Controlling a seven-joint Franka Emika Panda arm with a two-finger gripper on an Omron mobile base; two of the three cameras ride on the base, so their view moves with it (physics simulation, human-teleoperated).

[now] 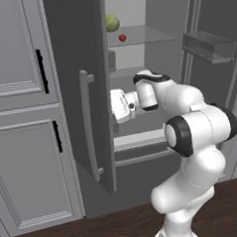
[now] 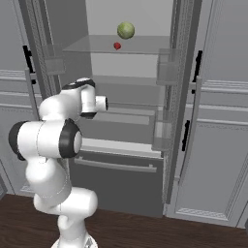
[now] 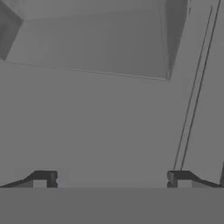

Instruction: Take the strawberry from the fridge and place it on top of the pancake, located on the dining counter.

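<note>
The fridge (image 1: 82, 58) stands with both upper doors open. A tiny red strawberry (image 1: 122, 38) (image 2: 116, 46) lies on its upper glass shelf (image 1: 150, 35), just below and beside a pale green cabbage (image 1: 112, 23) (image 2: 126, 30). My hand (image 1: 120, 105) is at the inner side of the left door, well below the strawberry. In the hand view my gripper (image 3: 111, 178) is open, its fingertips (image 3: 43, 178) wide apart with nothing between them, facing the grey inner face of the left door. The pancake and the dining counter are out of view.
The left fridge door (image 1: 90, 117) with its bar handle stands close to my hand. The right door carries clear bins (image 1: 208, 45) (image 2: 167, 72). Light grey cabinets (image 1: 21, 121) (image 2: 223, 145) flank the fridge. Below is the closed freezer drawer (image 2: 116, 167).
</note>
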